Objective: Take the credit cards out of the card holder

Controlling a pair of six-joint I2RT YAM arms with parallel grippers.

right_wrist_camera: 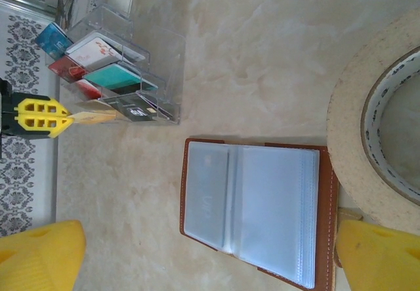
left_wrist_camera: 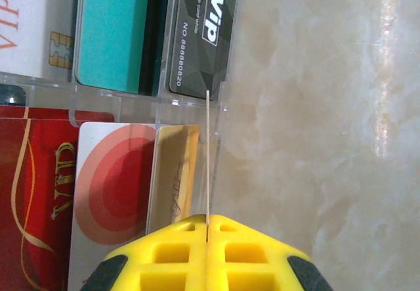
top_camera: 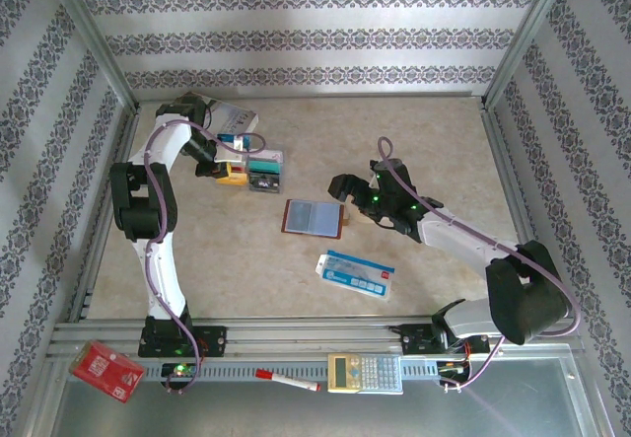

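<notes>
The card holder (top_camera: pixel 313 217) lies open on the table, brown leather with pale blue-grey sleeves (right_wrist_camera: pixel 256 205). A card embossed VIP (right_wrist_camera: pixel 207 199) shows faintly inside its left sleeve. My right gripper (right_wrist_camera: pixel 210 265) hovers open by the holder's far right corner, just right of it in the top view (top_camera: pixel 347 192). My left gripper (left_wrist_camera: pixel 207 220) is shut on a thin yellow-gold card (right_wrist_camera: pixel 92 117), seen edge-on (left_wrist_camera: pixel 207 159), at the front corner of a clear rack (top_camera: pixel 251 169). In the rack stand a black VIP card (left_wrist_camera: pixel 203 35), a teal card (left_wrist_camera: pixel 108 28) and a red VIP card (left_wrist_camera: pixel 33 199).
A beige roll (right_wrist_camera: pixel 367 107) sits close to the holder's right side. A blue-and-white packet (top_camera: pixel 356 273) lies nearer the arms. A book (top_camera: pixel 232 118) is behind the rack. On the front rail lie a red packet (top_camera: pixel 106 370), a pen (top_camera: pixel 288 380) and a calculator (top_camera: pixel 365 371).
</notes>
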